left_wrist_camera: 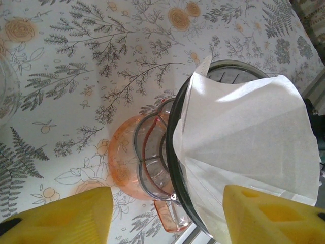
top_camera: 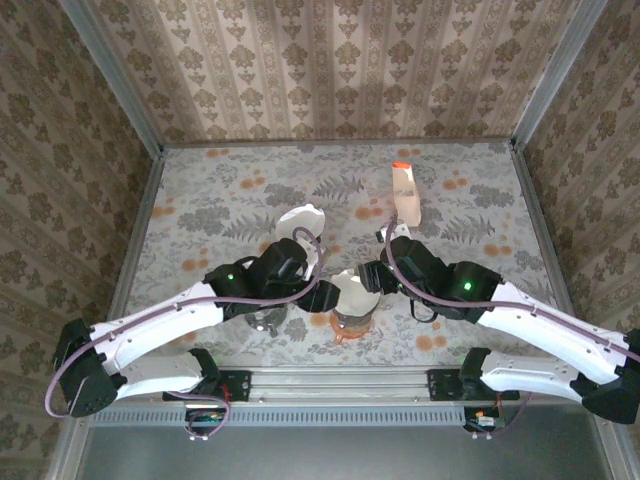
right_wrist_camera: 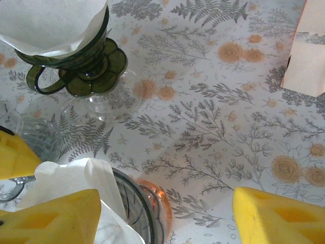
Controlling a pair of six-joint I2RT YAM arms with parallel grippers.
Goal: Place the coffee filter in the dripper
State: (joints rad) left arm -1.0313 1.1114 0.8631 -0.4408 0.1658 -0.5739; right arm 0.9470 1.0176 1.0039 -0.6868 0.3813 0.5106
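While the white paper filter [left_wrist_camera: 244, 127] already sits inside the dark glass dripper [left_wrist_camera: 175, 178], its creased cone stands proud of the round rim and leans to 1 side. I judge the job nearly done: only seating it flat and backing away remain. The left gripper [left_wrist_camera: 167, 195] and right gripper [right_wrist_camera: 166, 203] both stand wide, holding nothing, 1 at each side of the dripper. Under the dripper is a translucent pink cup [left_wrist_camera: 122, 157].
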